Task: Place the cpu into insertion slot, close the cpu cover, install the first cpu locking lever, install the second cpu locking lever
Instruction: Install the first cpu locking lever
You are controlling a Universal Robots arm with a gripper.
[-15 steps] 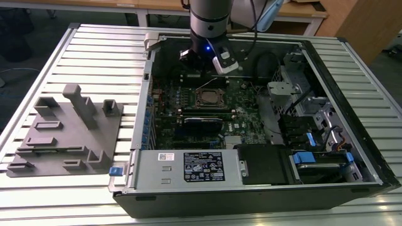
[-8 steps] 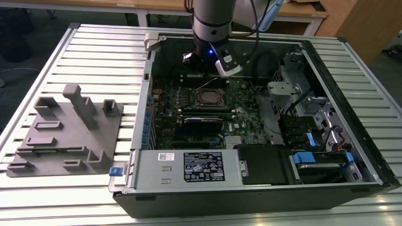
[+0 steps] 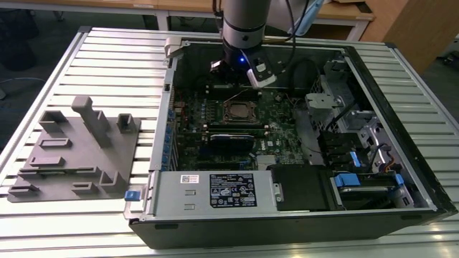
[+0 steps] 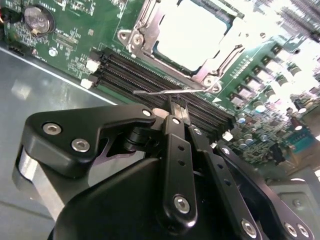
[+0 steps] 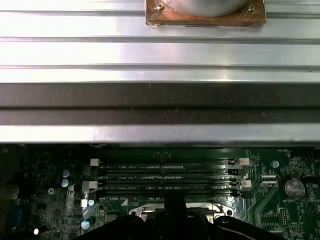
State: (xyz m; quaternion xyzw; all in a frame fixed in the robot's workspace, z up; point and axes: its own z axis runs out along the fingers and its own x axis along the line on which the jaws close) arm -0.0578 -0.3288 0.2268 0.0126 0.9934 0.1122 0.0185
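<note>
The cpu (image 4: 192, 32) lies flat in its socket on the green motherboard, its pale metal top glaring. The cpu cover (image 4: 145, 30) is down around it as a shiny frame. In the exterior view the cpu (image 3: 239, 111) sits mid-board inside the open computer case. A thin wire locking lever (image 4: 155, 92) stands raised along the socket's edge beside the memory slots. My gripper (image 4: 178, 106) is shut, and its fingertips rest against this lever with nothing between them. Seen from outside, the gripper (image 3: 241, 85) hangs just behind the socket.
The memory slots (image 5: 165, 177) run beside the socket. Toward the case front are a black card (image 3: 231, 138) and the white-labelled power supply (image 3: 231, 191). Drive bays with blue tabs (image 3: 358, 180) fill the exterior view's right. A grey fixture block (image 3: 72, 150) sits outside the case.
</note>
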